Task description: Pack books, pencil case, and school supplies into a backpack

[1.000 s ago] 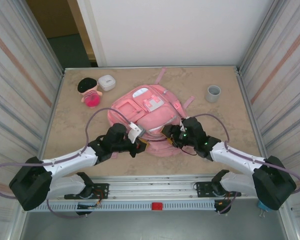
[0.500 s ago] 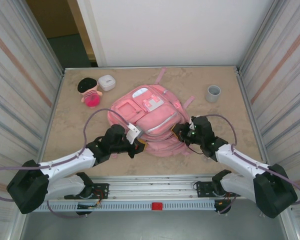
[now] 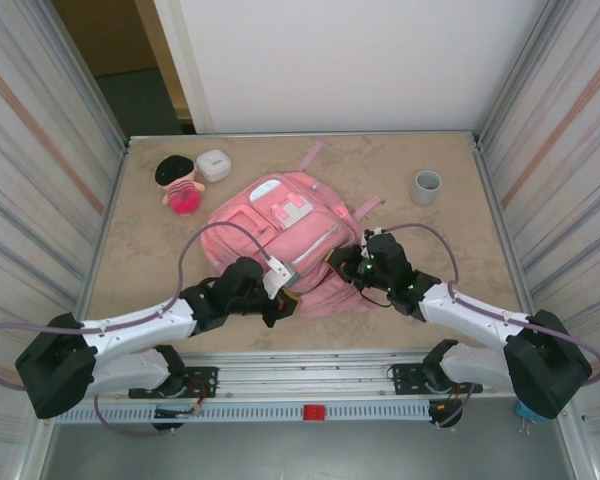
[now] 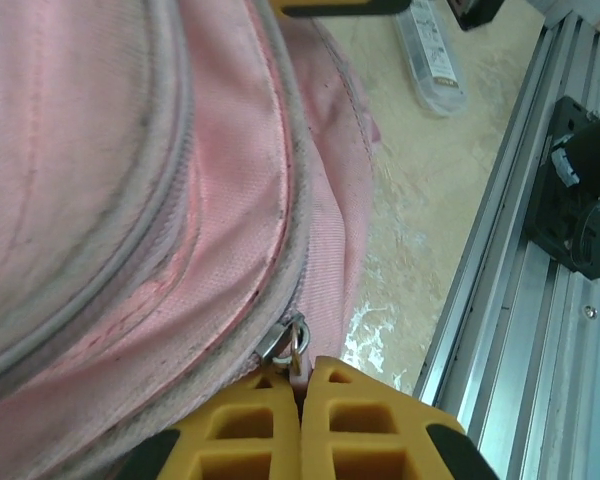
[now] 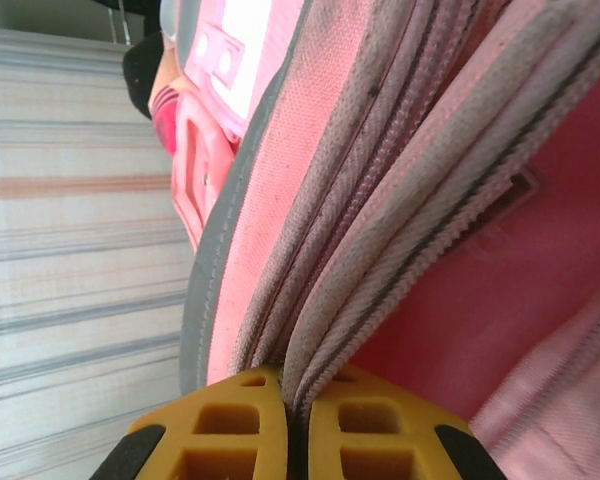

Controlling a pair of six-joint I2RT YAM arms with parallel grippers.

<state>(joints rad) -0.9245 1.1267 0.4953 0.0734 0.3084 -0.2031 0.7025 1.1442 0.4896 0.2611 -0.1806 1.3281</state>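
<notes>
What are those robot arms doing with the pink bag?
They are working on the zip of the pink backpack. The left arm has its jaws shut on the zipper pull at the bag's near edge. The right arm has its jaws pinched on the fabric along the zip line. A doll, a white box and a grey cup sit farther back.

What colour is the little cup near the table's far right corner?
Grey. The cup shows best in the top external view.
</notes>
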